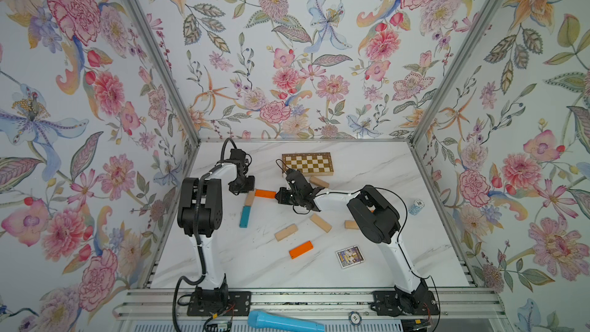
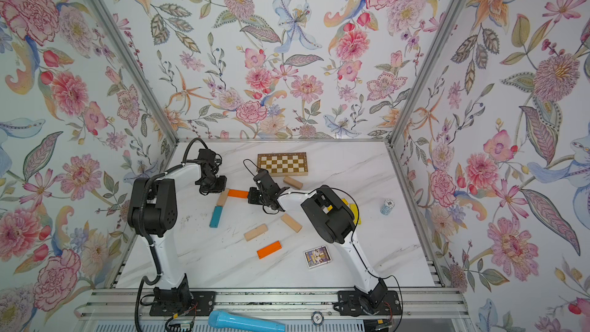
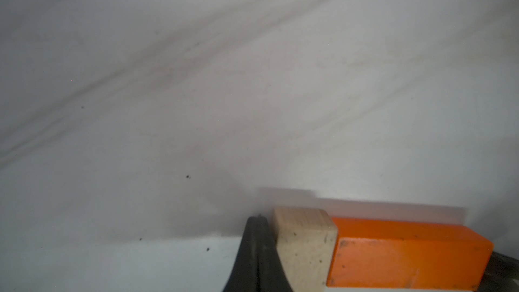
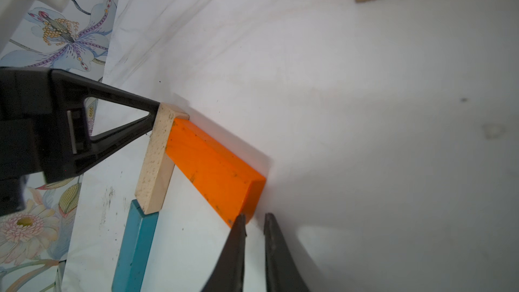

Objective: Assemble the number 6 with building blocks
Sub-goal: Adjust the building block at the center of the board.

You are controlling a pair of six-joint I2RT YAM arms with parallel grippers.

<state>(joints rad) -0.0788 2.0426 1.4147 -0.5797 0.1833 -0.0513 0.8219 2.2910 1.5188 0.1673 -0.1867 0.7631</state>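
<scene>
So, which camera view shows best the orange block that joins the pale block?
The right wrist view: the orange block is close and nearly whole there, its end against the pale block. Both top views show it small and distant. The left wrist view shows it right at the frame edge.

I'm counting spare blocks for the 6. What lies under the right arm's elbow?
A pale block sticks out from under the right arm in a top view; yellow blocks show past its elbow in a top view. How many lie beneath is covered.
</scene>
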